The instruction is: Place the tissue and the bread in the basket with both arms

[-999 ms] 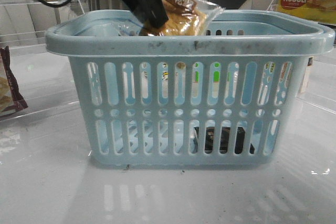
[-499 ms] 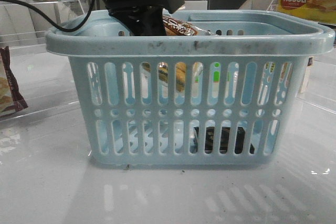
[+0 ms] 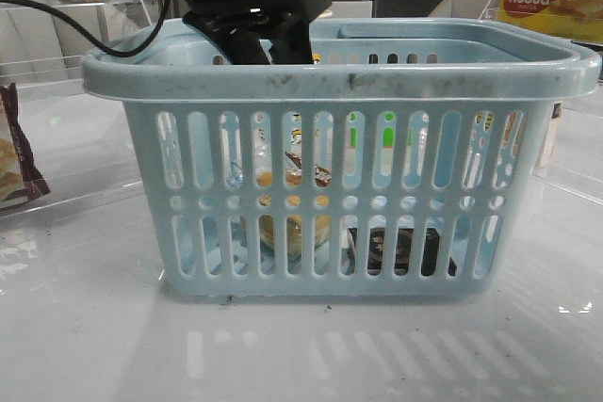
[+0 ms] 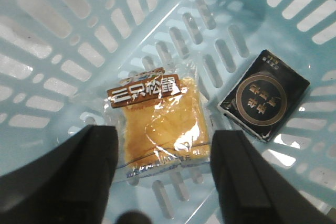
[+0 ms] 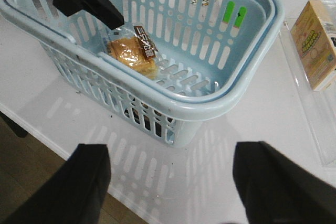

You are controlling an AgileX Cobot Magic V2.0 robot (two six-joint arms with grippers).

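White glossy table (image 3: 85,327): carries one pale blue slotted basket (image 3: 339,223) at centre, standing upright on its base. Maroon-edged snack packet (image 3: 14,162) at 9 o'clock, well apart from the basket, partly cut off by the frame edge. Yellow carton (image 5: 315,43) at 2 o'clock, near a clear plastic tray edge.

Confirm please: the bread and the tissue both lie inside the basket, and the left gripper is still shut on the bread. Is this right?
Not quite. The left gripper is open: in the left wrist view its fingers stand apart above the bread, which lies loose on the floor of the basket. The tissue does lie inside, beside the bread.
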